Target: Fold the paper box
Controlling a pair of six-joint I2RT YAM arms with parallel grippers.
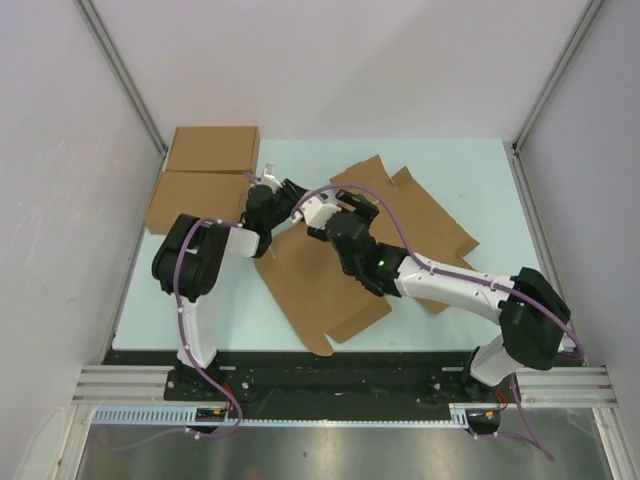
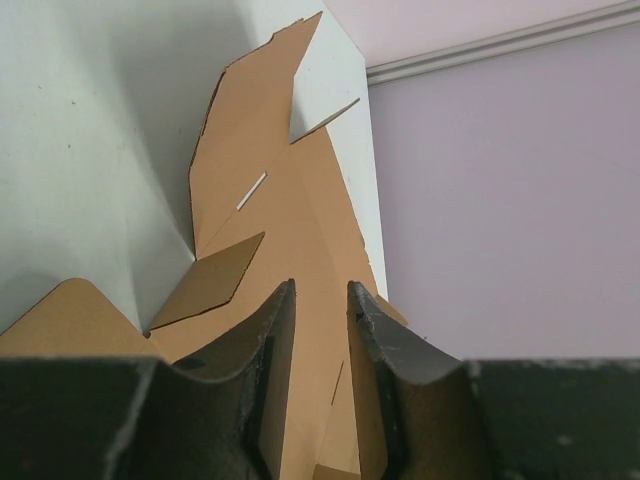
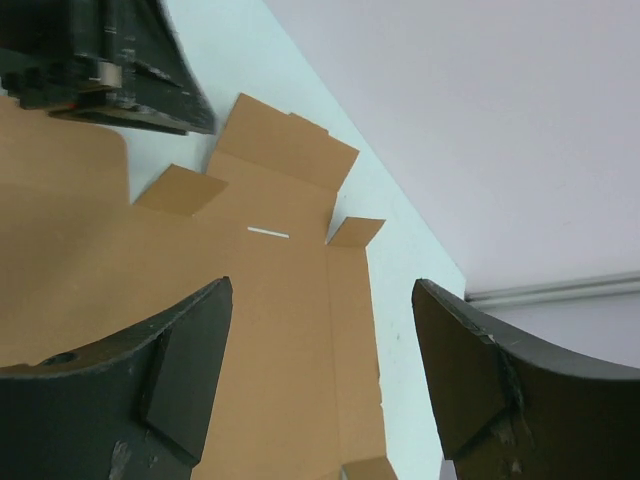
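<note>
So the paper box (image 1: 310, 290) isn't a box at all right now: it's one big flat die-cut sheet lying mid-desk, with a flap or two sticking up a bit.

The left hand (image 1: 283, 195) sits right at the sheet's far-left edge. In its own wrist view the left hand (image 2: 320, 295) has its fingers close together with cardboard (image 2: 300, 250) visible through the narrow gap. It isn't pinching that edge, just hovering above the cardboard.

The right hand (image 1: 335, 215) hangs over the middle of the sheet, just beside the left one. From its wrist cam the right hand (image 3: 322, 288) is spread wide with nothing between the fingers, only the cardboard (image 3: 280, 320) underneath. The left hand (image 3: 110, 60) shows up in the top corner of that view.

Counts:
- one unfolded sheet
- two hands
- two made-up brown boxes, one (image 1: 212, 148) at the far-left corner and the other (image 1: 195, 200) just in front of it, touching or nearly so

Both sit beside the sheet's left end on the pale green desk (image 1: 480, 180).

The sheet's long axis runs diagonally, from near-left to far-right. The big plain panel is at the near-left end, and the notched, tabbed end points at the far-right corner.
</note>
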